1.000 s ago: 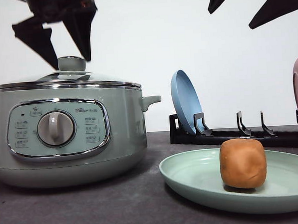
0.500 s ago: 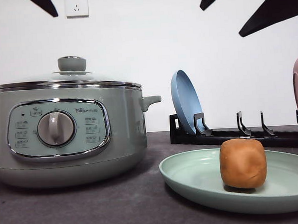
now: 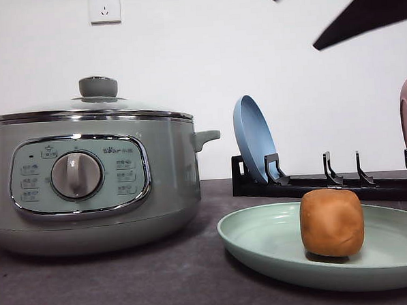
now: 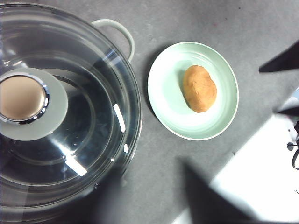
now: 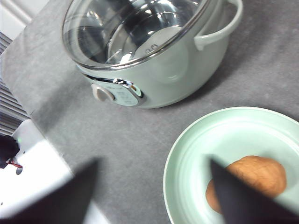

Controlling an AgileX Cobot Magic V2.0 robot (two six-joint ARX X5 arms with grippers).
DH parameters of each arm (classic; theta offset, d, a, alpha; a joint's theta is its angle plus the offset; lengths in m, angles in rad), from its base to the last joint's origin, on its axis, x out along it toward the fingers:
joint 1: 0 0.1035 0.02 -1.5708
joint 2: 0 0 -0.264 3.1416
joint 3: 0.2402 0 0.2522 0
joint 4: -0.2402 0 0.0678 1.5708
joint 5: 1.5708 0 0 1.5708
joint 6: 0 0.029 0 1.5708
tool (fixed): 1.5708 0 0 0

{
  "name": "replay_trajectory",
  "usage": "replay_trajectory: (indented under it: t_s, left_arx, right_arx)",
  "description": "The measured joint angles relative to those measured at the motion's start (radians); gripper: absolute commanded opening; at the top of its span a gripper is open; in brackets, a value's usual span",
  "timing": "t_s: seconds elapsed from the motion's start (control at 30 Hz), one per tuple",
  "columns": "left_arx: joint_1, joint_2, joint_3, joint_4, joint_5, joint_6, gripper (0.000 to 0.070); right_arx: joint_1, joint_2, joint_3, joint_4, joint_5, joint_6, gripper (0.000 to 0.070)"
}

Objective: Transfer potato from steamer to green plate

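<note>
Left tool gone from the front view since a moment ago, right tool spread open; potato, orange-brown, blocky, resting on green plate.

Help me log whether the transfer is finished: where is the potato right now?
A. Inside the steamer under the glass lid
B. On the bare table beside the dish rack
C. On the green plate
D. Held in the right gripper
C. The potato sits on the green plate, apart from the steamer, whose lid is on; the right gripper stands open above the plate, holding nothing.
</note>
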Motion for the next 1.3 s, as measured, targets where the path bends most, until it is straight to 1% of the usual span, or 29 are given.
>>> replay_trajectory:
  t_s: [0.9, 1.0, 1.03, 1.1, 1.2, 1.3]
  left_arx:
    - [0.0, 0.0, 0.0, 0.032, 0.0, 0.0, 0.0002]
    - [0.007, -0.002, 0.0, 0.035, -0.012, 0.023, 0.0002]
    - [0.013, -0.009, 0.0, 0.049, -0.018, 0.037, 0.0002]
    - [0.035, -0.038, -0.003, 0.127, -0.026, 0.066, 0.0002]
    - [0.085, -0.129, -0.017, 0.316, -0.026, 0.109, 0.0002]
    - [0.148, -0.242, -0.041, 0.48, -0.026, 0.132, 0.0002]
  right_arx:
    - [0.0, 0.0, 0.0, 0.0, 0.0, -0.007, 0.0001]
    - [0.0, 0.0, 0.0, 0.0, 0.0, -0.007, 0.0001]
    - [0.0, 0.0, 0.0, 0.0, 0.0, -0.007, 0.0001]
    - [0.0, 0.0, 0.0, 0.0, 0.0, -0.007, 0.0001]
    - [0.0, 0.0, 0.0, 0.0, 0.0, -0.007, 0.0001]
    - [0.0, 0.0, 0.0, 0.0, 0.0, -0.007, 0.0001]
